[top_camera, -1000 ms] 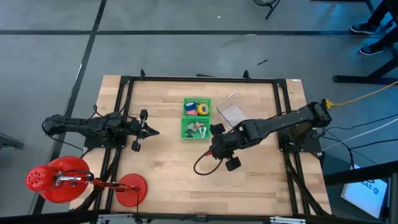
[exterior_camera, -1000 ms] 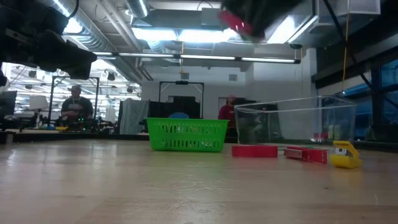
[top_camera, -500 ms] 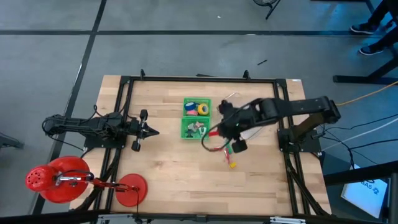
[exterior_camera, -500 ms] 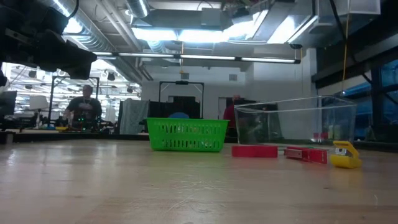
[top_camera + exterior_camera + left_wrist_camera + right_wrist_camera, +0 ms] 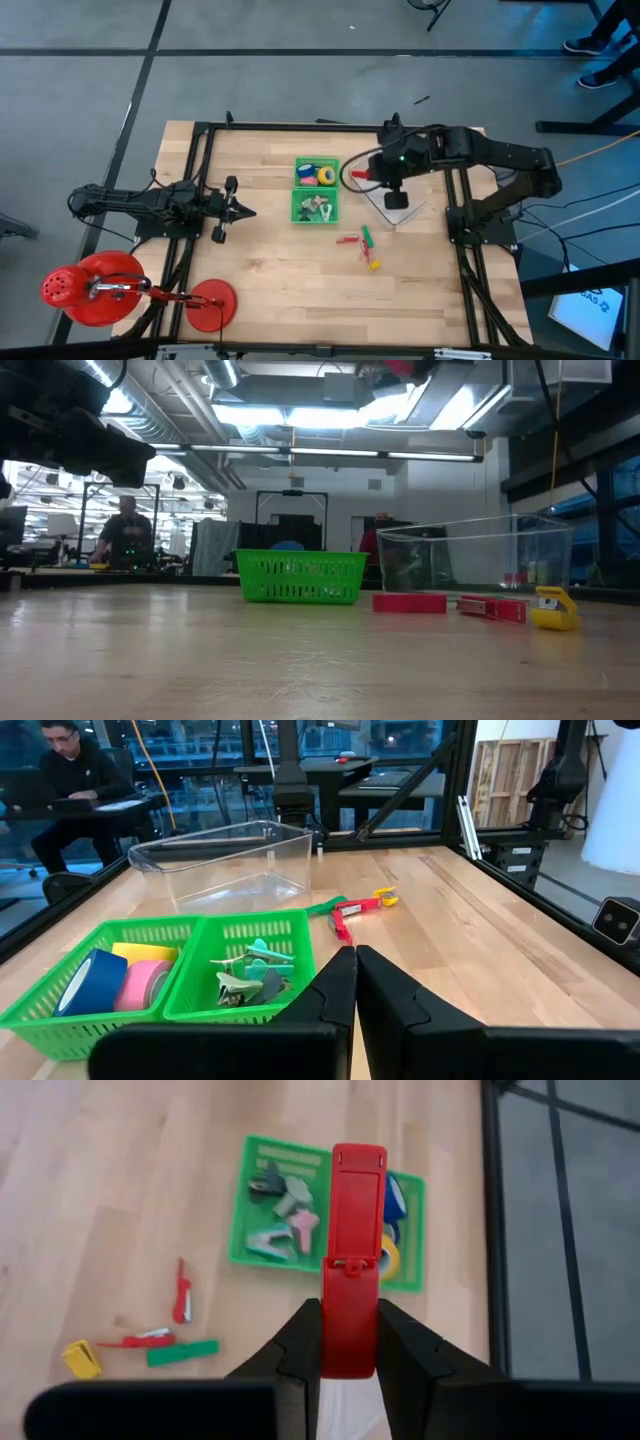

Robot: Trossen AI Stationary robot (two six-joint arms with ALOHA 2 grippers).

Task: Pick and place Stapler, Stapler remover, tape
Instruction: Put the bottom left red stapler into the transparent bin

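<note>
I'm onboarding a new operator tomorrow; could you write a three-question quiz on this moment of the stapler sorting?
1. True or false: the right gripper is shut on a red stapler.
2. Which does the right gripper hover over in the high view? A) the green basket B) the clear container C) the bare wood by the left gripper
3. Fill in: the blue, yellow and pink tape rolls lie in the green basket's ____ compartment, counted from the clear container.

Key: 1 true; 2 B; 3 nearer.
</note>
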